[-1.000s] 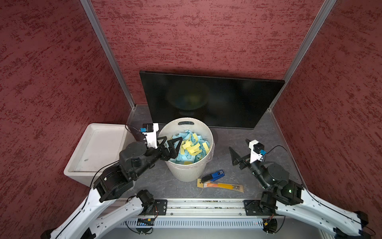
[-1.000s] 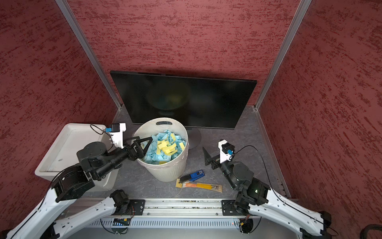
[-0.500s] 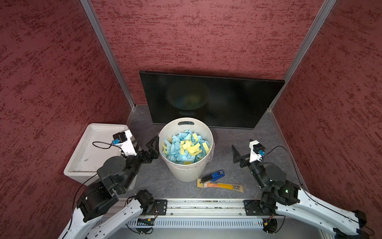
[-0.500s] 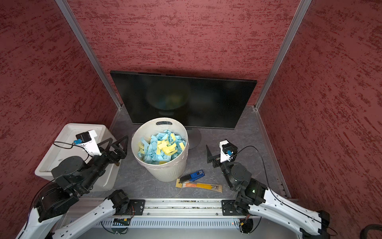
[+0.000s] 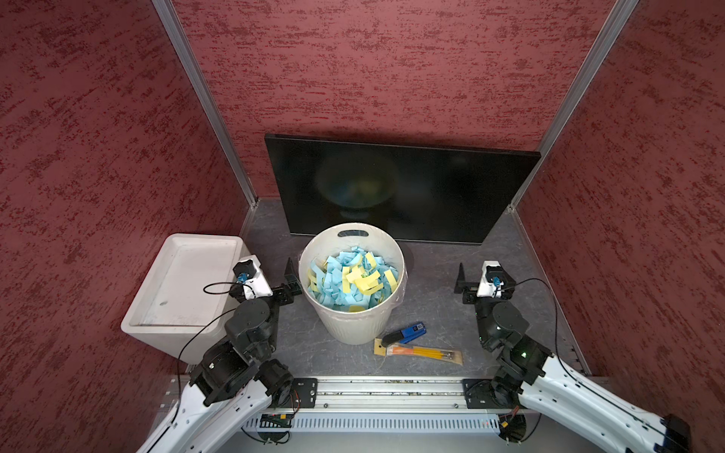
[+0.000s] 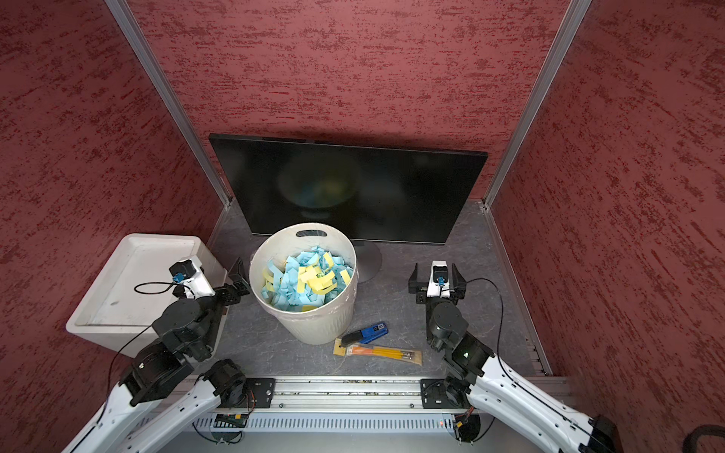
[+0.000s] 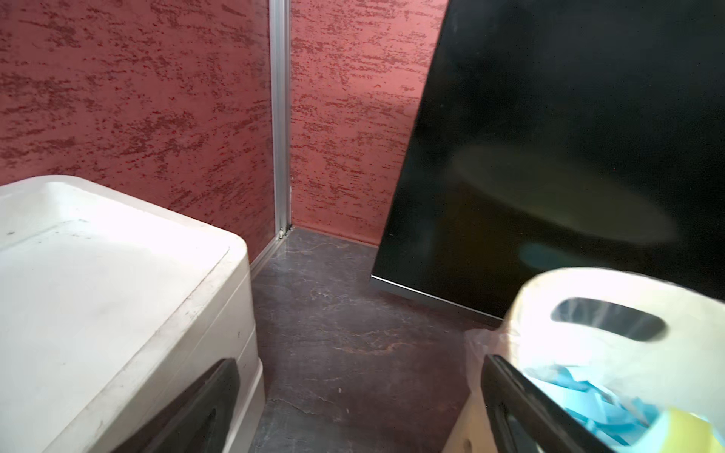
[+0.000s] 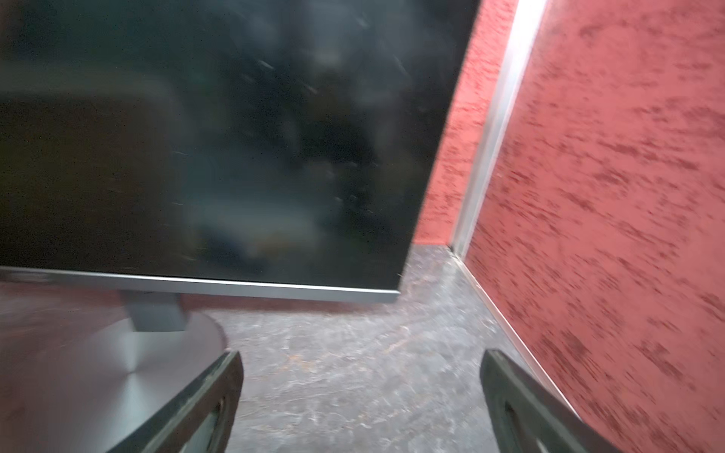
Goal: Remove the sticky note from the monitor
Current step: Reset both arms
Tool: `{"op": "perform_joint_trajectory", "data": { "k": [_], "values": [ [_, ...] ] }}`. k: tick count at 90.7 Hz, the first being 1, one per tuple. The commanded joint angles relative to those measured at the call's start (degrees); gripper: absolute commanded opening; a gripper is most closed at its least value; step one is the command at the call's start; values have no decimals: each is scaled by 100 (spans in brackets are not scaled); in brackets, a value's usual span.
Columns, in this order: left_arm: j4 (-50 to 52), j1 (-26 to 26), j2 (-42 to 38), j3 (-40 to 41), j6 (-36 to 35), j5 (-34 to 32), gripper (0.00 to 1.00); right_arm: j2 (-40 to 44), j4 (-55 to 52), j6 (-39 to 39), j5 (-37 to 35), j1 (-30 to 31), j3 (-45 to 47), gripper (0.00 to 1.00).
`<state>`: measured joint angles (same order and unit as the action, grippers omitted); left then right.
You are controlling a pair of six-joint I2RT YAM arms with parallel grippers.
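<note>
The monitor [image 5: 400, 192] [image 6: 353, 188] stands upright at the back wall, its black screen bare; no sticky note shows on it in any view. My left gripper [image 5: 272, 274] [image 6: 217, 274] is raised over the gap between the white box and the bin. In the left wrist view it [image 7: 361, 362] is open and empty, with the monitor [image 7: 569, 137] ahead. My right gripper [image 5: 480, 274] [image 6: 436, 272] is held well above the table at the right, open and empty [image 8: 361, 356], facing the monitor's lower right corner [image 8: 215, 137].
A white bin [image 5: 353, 325] [image 6: 314, 325] [image 7: 588, 286] of several blue and yellow paper slips stands in front of the monitor. A white box [image 5: 188, 282] [image 7: 98, 274] stands at the left. A blue tool [image 5: 408, 332] and an orange packet [image 5: 423, 352] lie near the front. Monitor foot [image 8: 98, 372].
My left arm has drawn back from over the bin, leftward and down, to the gap beside the white box. The right arm has moved to the right. Both grippers stayed open.
</note>
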<state>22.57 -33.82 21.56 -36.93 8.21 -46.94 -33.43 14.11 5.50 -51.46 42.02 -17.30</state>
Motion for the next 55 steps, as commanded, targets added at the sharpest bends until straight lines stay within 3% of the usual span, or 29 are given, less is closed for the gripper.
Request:
{"op": "perform_joint_trajectory", "data": {
  "k": [1,32,55],
  "values": [
    [-726,652,156,169,-157,546,100,-210,416,-367,167,-427,174,98],
    [-1021,3249,1270,478,1072,2894,100,-1195,1619,-364,823,-1557,517,98],
    [-2311,4134,1944,1070,946,3841,100,-2062,2641,-311,1373,-2022,656,98]
  ]
}}
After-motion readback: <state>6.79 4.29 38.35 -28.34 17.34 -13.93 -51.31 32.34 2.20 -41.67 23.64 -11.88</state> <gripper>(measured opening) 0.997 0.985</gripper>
